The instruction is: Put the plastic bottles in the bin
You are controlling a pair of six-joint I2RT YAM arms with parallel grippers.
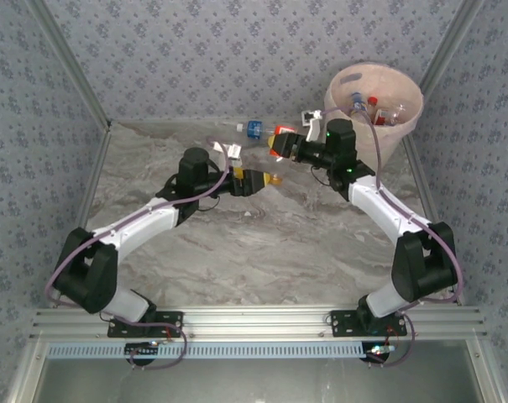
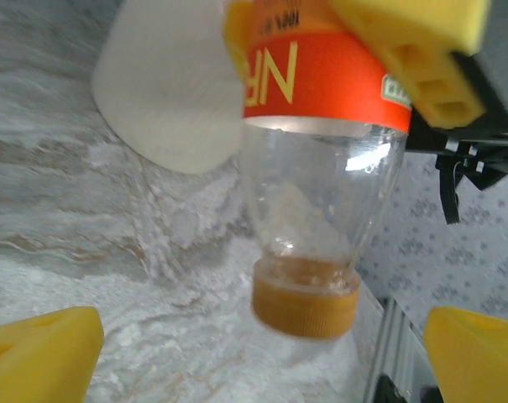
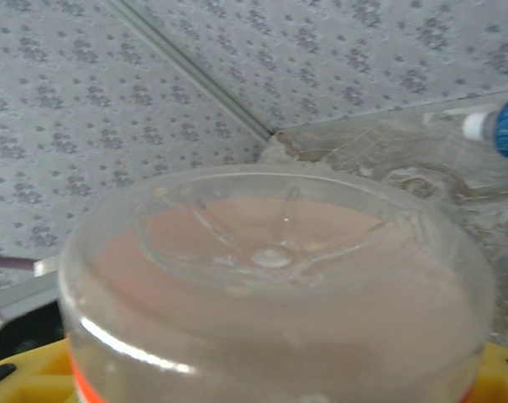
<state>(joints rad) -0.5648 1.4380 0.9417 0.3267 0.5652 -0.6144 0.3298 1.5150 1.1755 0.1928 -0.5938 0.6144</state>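
Clear plastic bottle with orange label and cap (image 2: 321, 210), clamped at its labelled end by the right gripper (image 1: 280, 144) left of the cream-white round bin (image 1: 405, 126), may slip during the carry, since the left gripper (image 1: 260, 180) gapes wide below.

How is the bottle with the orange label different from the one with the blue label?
The orange-label bottle is up in the air, pinched by the right gripper, while the blue-label bottle lies on its side on the table. The orange-label bottle has an orange cap; the blue-label bottle has a white one. Both are small, clear plastic, and outside the bin.
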